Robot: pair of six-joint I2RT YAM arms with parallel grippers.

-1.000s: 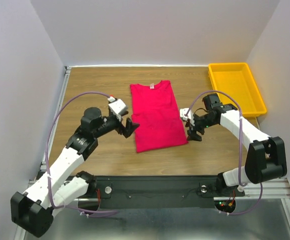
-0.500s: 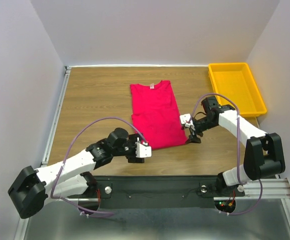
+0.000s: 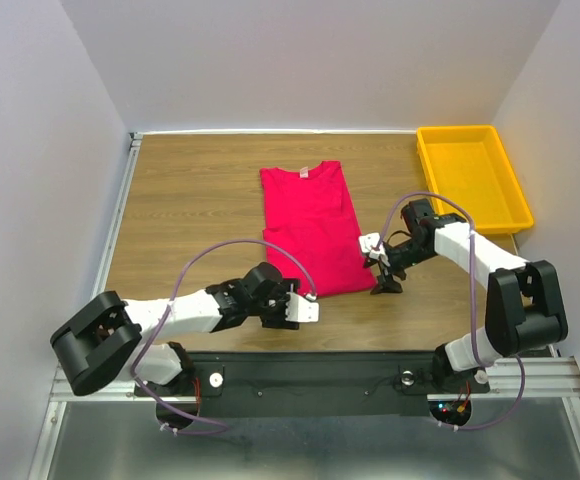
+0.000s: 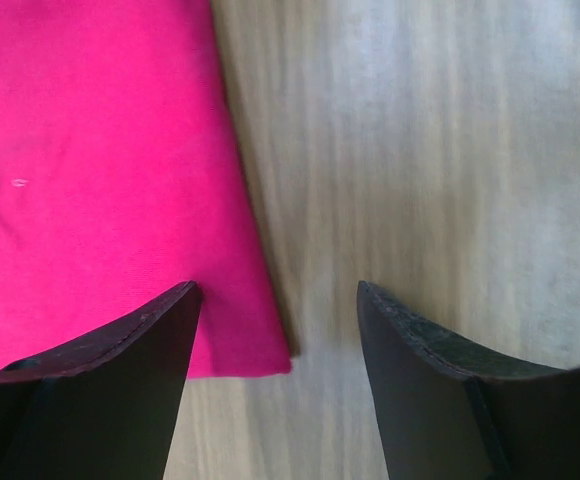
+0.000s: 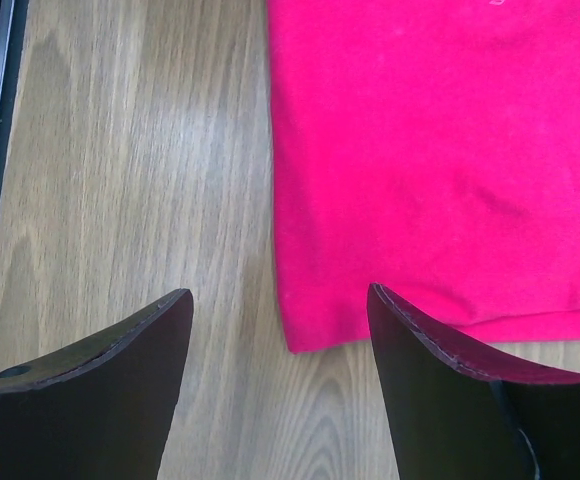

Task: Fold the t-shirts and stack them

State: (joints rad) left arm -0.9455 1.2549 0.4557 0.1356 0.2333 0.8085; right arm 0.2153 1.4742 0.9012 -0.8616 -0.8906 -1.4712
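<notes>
One crimson-pink t-shirt [image 3: 313, 230] lies flat mid-table [image 3: 190, 200], folded into a long strip with the collar at the far end and the hem toward the arm bases. No second shirt is visible. A yellow tray [image 3: 422, 160] sits at the far right corner, well apart from the shirt; its right rim is visible by the wall edge.

The left gripper [image 3: 292, 308] is at the shirt's near-left corner. From the top view its fingers are mostly hidden under the white wrist housing, which also covers that corner. In the left wrist view the left gripper [image 4: 275, 290] has its jaws wide apart with nothing between them. The hem corner lies in the gap, and one finger overlaps the pink cloth while the other is over bare wood. Finger bases are cut off at the bottom of the frame. Can't tell whether the tips touch the cloth or the table.

The right gripper [image 3: 383, 275] is at the near-right corner. It is small and dark from above, so its jaws are hard to read there. In the right wrist view the right gripper [image 5: 275, 295] is spread wide and holds nothing. The shirt corner sits in the gap, with one finger over cloth and one over wood. Contact is unclear here too. Most of the shirt is out of frame in both wrist views.
</notes>
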